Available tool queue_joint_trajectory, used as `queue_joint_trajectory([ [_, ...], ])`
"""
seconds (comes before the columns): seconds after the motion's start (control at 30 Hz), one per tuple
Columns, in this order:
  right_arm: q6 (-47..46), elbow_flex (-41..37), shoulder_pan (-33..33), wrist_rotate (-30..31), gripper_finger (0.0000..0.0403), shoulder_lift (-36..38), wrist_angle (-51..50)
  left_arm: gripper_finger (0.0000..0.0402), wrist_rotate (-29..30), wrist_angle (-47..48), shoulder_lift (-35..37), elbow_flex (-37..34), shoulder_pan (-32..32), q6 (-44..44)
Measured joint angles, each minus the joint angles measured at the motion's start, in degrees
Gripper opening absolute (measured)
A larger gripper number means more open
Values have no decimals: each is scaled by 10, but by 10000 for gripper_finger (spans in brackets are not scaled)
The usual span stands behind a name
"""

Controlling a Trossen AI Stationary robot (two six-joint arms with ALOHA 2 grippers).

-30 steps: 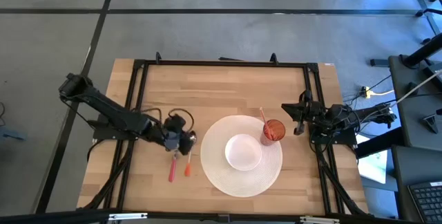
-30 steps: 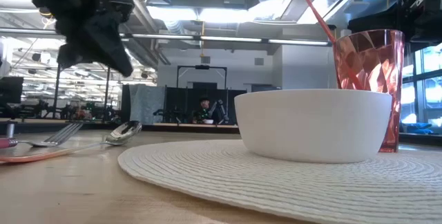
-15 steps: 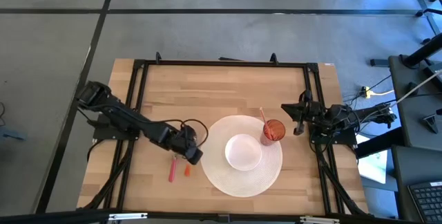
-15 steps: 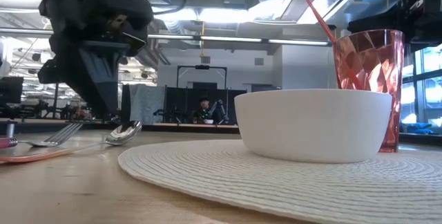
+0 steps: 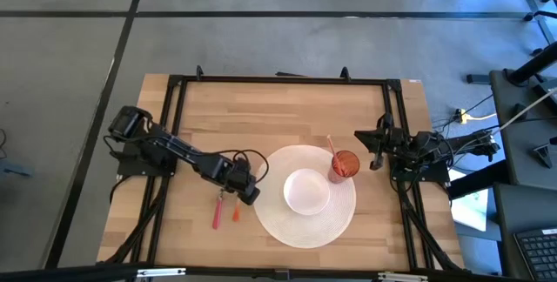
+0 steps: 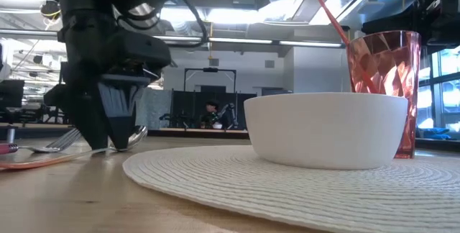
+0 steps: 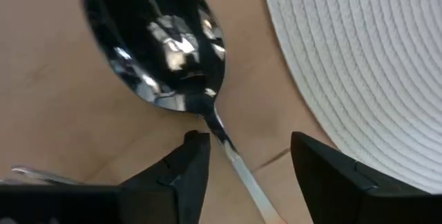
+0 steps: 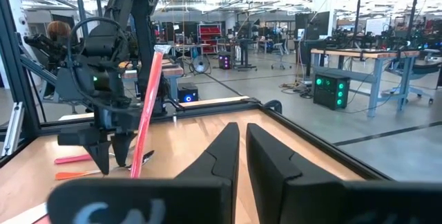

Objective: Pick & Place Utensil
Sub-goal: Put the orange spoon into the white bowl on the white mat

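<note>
A metal spoon (image 7: 166,44) with an orange handle (image 5: 235,214) lies flat on the wooden table, just left of the round white placemat (image 5: 278,221). A fork (image 6: 61,143) with a pink handle (image 5: 217,212) lies beside it. My left gripper (image 7: 250,141) stands open, pointing down. Its two fingers stand on either side of the spoon's thin neck (image 7: 222,133) without touching it. It also shows in the high view (image 5: 247,191) and the low view (image 6: 118,143). My right gripper (image 5: 376,156) waits shut at the table's right edge.
On the placemat stand a white bowl (image 5: 306,191) and a red cup (image 5: 345,164) with a straw in it. A black frame (image 5: 278,80) runs around the table. Bare wood lies toward the far edge (image 5: 261,117).
My left gripper has come down from well above the table, moving right toward the placemat. It has opened, and its fingers now stand low over the spoon's neck. The spoon and fork have not moved.
</note>
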State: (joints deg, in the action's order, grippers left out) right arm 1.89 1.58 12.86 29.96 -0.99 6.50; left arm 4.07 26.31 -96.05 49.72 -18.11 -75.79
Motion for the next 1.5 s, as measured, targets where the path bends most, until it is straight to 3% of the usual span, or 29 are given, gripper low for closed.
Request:
queue_joint_trajectory([
  [0.27, -1, 0, 0, 0, 30, 0, -1, 165, -12, 9, -30, 3, 3, 3],
  [0.67, -1, 0, 0, 0, 30, 0, -1, 18, 32, 8, -33, 0, 1, 5],
  [0.9, -1, 0, 0, 0, 30, 0, -2, 6, 44, 15, -34, 12, 1, 26],
  [1.0, -1, 0, 0, 0, 30, 0, -2, 5, 59, 42, -35, 40, 0, 51],
  [1.23, -3, 0, 0, -1, 30, 0, -2, 3, 160, 133, -34, 133, 2, 119],
  [1.5, -4, 0, 0, -1, 30, 0, -2, 3, 278, 222, -52, 308, 10, 339],
])
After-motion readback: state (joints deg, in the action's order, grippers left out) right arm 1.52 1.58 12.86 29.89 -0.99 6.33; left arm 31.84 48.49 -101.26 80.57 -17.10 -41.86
